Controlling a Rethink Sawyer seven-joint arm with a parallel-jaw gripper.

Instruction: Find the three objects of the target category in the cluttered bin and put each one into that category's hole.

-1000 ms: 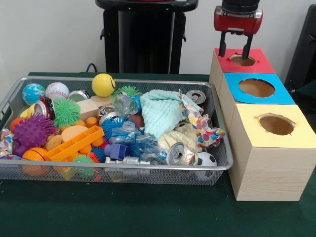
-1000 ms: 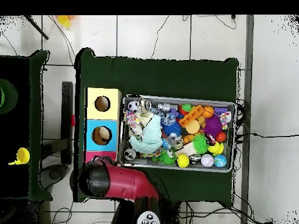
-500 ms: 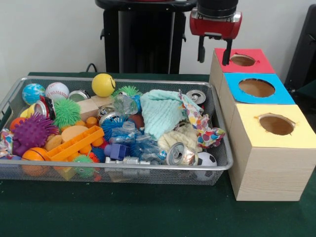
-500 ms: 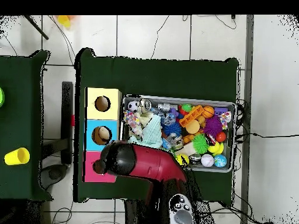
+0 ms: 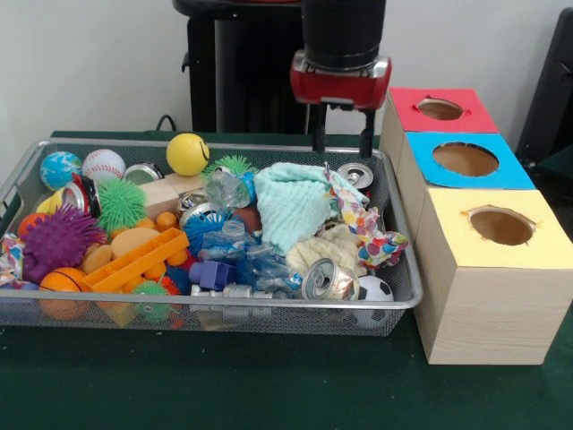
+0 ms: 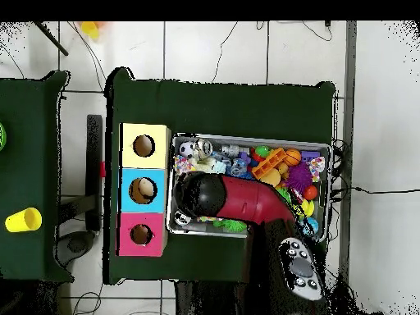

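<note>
From the front, the gripper (image 5: 341,142) hangs over the far right end of the wire-mesh bin (image 5: 407,285), its two dark fingers (image 5: 317,140) spread apart with nothing between them — released and empty, tips just above a crushed metal can (image 5: 356,175) at the bin's far right corner. Beside that can lies a ribbed, soft mint cloth (image 5: 294,202), with a cream fuzzy cloth (image 5: 329,248) nearer the front rim and a patterned wrapper (image 5: 365,224) along the right wall. A second shiny can (image 5: 328,279) lies at the front rim, next to a small soccer ball (image 5: 375,288). At the left, spiky rubber balls — purple (image 5: 59,239) and green (image 5: 121,202) — sit among a smooth yellow ball (image 5: 187,154) and a stitched baseball (image 5: 104,165). Right of the bin stand three wooden boxes with round holes: red-topped (image 5: 440,109), blue-topped (image 5: 466,159), yellow-topped (image 5: 500,227).

From overhead, the red arm (image 6: 246,203) reaches across the bin (image 6: 246,138), hiding the gripper; the three boxes (image 6: 143,189) line the bin's short side.
</note>
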